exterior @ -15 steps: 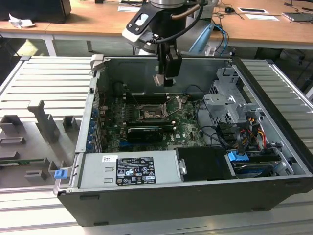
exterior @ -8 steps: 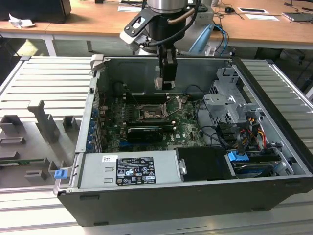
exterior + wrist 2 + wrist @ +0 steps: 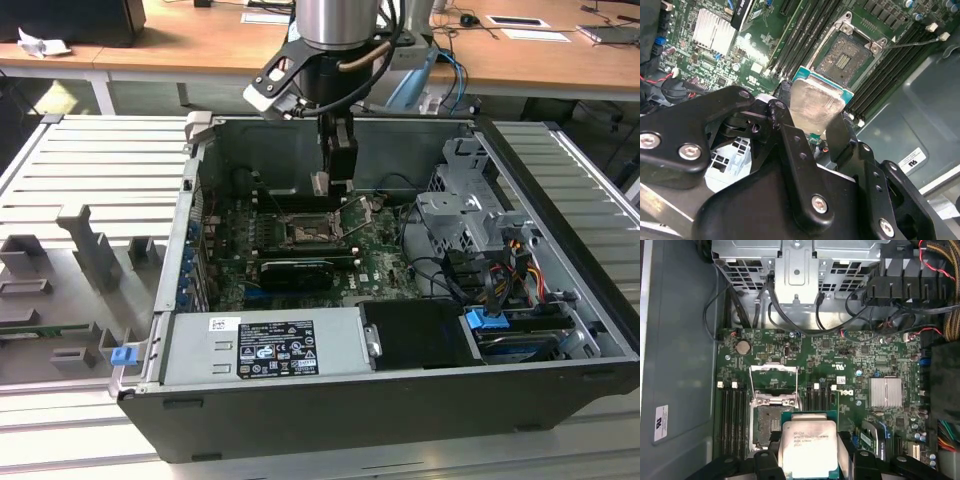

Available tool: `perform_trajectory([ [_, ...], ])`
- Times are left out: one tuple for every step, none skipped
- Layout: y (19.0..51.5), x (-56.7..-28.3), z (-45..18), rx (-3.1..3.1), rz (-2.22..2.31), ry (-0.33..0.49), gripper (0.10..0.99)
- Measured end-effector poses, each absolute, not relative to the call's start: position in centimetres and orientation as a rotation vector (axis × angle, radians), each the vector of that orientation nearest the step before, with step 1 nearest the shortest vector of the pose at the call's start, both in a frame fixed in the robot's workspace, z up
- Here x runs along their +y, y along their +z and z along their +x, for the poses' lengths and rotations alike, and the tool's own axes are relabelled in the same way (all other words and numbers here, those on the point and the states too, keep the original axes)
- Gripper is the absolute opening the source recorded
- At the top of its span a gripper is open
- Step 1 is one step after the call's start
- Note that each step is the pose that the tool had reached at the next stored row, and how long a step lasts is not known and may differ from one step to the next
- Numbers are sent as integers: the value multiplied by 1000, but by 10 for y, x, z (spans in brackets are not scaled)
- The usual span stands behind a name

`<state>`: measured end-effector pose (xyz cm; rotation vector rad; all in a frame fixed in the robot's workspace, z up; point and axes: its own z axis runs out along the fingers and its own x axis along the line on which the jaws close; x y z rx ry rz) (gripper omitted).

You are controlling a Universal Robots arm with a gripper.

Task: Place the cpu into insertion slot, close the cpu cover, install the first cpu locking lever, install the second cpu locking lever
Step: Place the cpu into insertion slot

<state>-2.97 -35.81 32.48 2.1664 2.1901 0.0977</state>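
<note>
My gripper (image 3: 325, 185) is shut on the cpu (image 3: 321, 183), a flat square chip with a pale silver face. It hangs inside the open computer case, a little above and behind the insertion slot (image 3: 304, 231) on the green motherboard. In both wrist views the black fingers (image 3: 788, 131) clamp two opposite edges of the cpu (image 3: 815, 104) (image 3: 807, 447). The insertion slot (image 3: 844, 58) (image 3: 769, 424) lies bare with its dark centre showing, beside the chip. The cpu cover (image 3: 773, 378) stands swung up off the slot. A thin locking lever (image 3: 917, 43) sticks out, released.
Long black memory slots (image 3: 732, 412) flank the socket on both sides. A silver heatsink (image 3: 885, 392) sits on the board. Cables and a metal drive cage (image 3: 470, 215) fill the exterior view's right of the case. The power supply (image 3: 265, 345) lies along the front.
</note>
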Motion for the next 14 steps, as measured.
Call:
perform_trajectory([
  [321,-358,-30,2190,2166,98,525],
  [318,-358,-31,2190,2167,98,525],
  [314,-358,-31,2190,2166,98,525],
  [313,-358,-31,2190,2166,98,525],
  [311,-358,-31,2190,2166,97,525],
  [308,-358,-32,2190,2166,98,525],
  [306,-358,-32,2190,2166,98,525],
  [304,-358,-32,2190,2166,98,525],
  [301,-358,-32,2191,2166,98,525],
  [298,-358,-32,2191,2165,98,525],
  [296,-357,-33,2191,2165,98,525],
  [294,-357,-33,2191,2165,98,525],
  [292,-357,-33,2191,2165,98,525],
  [290,-356,-33,2191,2165,98,525],
])
